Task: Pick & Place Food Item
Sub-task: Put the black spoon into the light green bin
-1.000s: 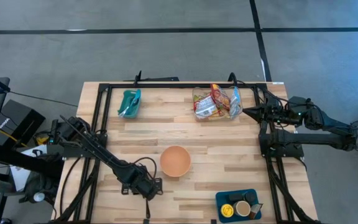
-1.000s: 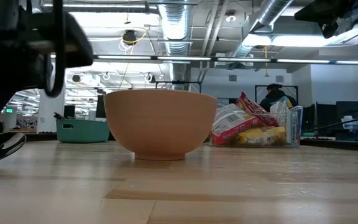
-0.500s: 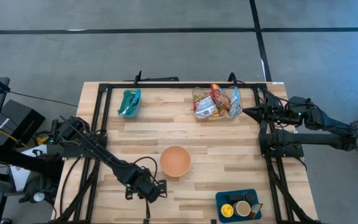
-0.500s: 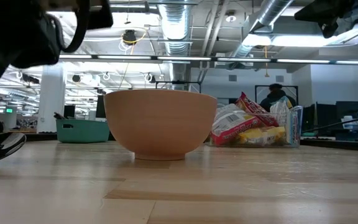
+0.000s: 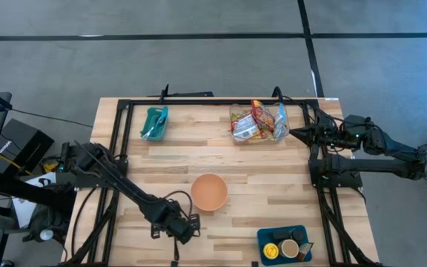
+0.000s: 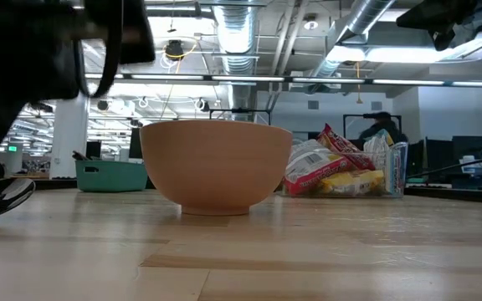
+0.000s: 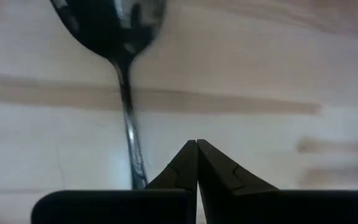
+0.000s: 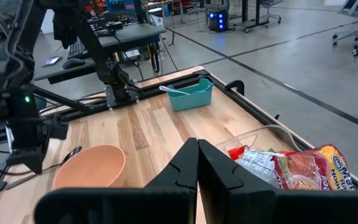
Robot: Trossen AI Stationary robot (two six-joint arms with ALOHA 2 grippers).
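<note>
Snack packets (image 5: 256,122) are seen at the table's far edge; left gripper (image 7: 196,163), fingers together, is held beside a spoon (image 7: 122,74); right gripper (image 8: 197,167) likewise closed.

The table (image 5: 265,159) is pale planked wood with a smooth, faintly satin face. On it the bowl (image 5: 209,191) looks matt, perhaps wood or ceramic. Beside the bowl, a spoon (image 7: 122,37) shines like polished metal. Beyond the bowl, the snack packets (image 5: 256,122) are glossy crinkled plastic film, and the teal bin (image 5: 154,123) looks like smooth plastic.
</note>
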